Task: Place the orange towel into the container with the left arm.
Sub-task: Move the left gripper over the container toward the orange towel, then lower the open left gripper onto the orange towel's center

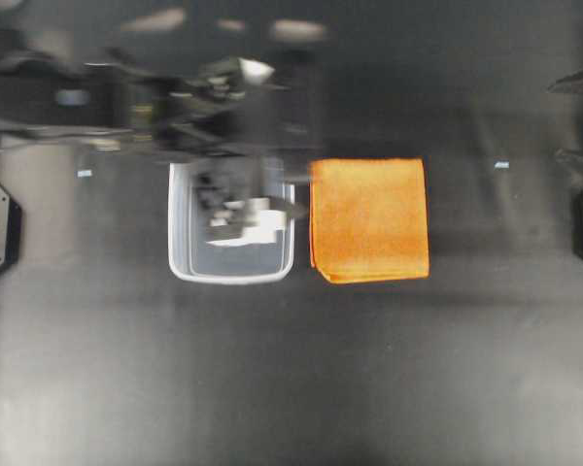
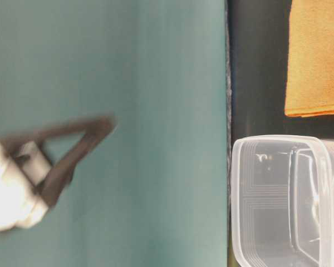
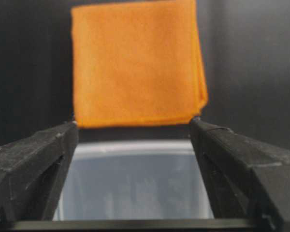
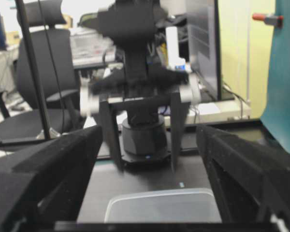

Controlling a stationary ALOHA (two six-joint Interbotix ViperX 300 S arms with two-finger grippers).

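The orange towel (image 1: 369, 220) lies flat and folded on the black table, just right of the container (image 1: 231, 267), a clear tub. My left gripper (image 1: 299, 194) hovers blurred over the tub's right side, jaws open and empty, tips near the towel's left edge. In the left wrist view the towel (image 3: 135, 63) lies ahead beyond the tub's rim (image 3: 135, 147), framed by the open left gripper (image 3: 134, 125). My right gripper (image 1: 575, 121) is open and empty at the far right edge. In its own view the right gripper (image 4: 149, 135) faces the tub (image 4: 162, 205) and the left arm (image 4: 140, 111).
The table-level view shows the towel (image 2: 317, 55), the tub (image 2: 284, 200) and a blurred gripper finger (image 2: 72, 150) against a teal backdrop. Small pale tape marks (image 1: 501, 164) sit on the table. Arm bases stand at the left and right edges. A chair and desks lie beyond the table.
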